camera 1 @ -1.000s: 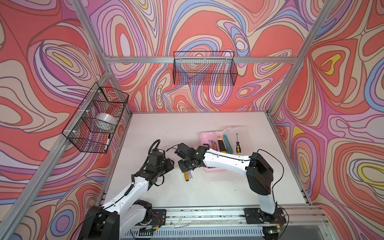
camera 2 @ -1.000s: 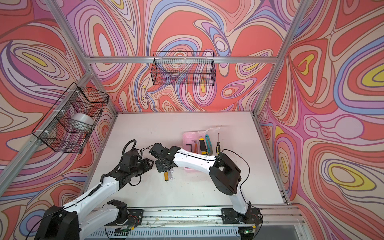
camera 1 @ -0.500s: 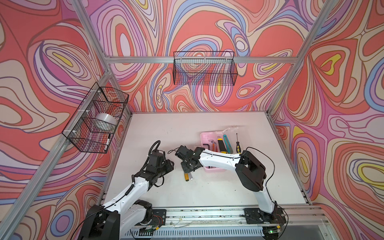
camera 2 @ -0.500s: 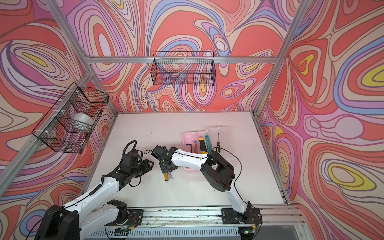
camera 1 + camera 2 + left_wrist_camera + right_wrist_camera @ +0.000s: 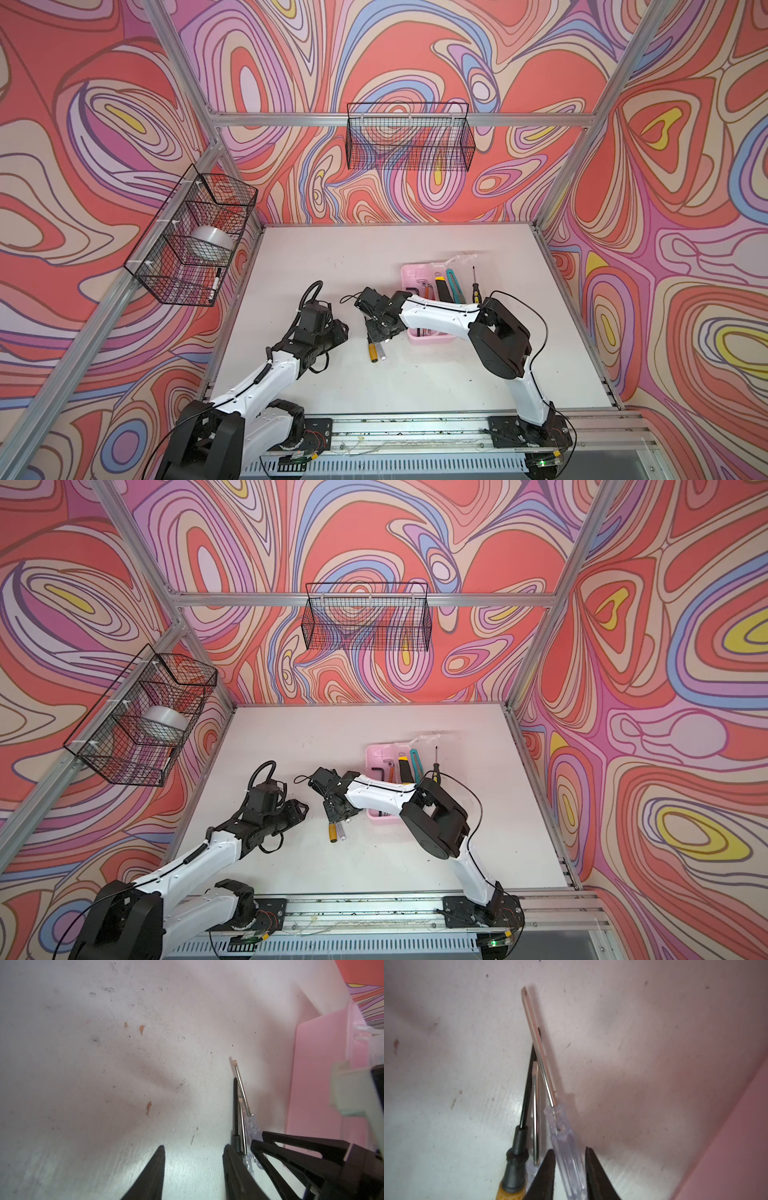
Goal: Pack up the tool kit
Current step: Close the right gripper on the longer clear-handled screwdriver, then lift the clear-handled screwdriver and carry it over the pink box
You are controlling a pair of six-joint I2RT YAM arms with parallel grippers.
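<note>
Handle of clear screwdriver (image 5: 560, 1124) runs off picture edge between right hand (image 5: 570, 1150) fingers; grip unclear. Beside hand, yellow screwdriver (image 5: 515, 1163) handle cut off. Beyond hand, case (image 5: 741, 1136) only pink blur at edge.

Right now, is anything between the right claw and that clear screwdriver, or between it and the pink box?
Nothing visible. The right gripper straddles the handle of the clear screwdriver. The yellow-black screwdriver and a second clear one lie on its far side from the pink case; the table between looks bare.
</note>
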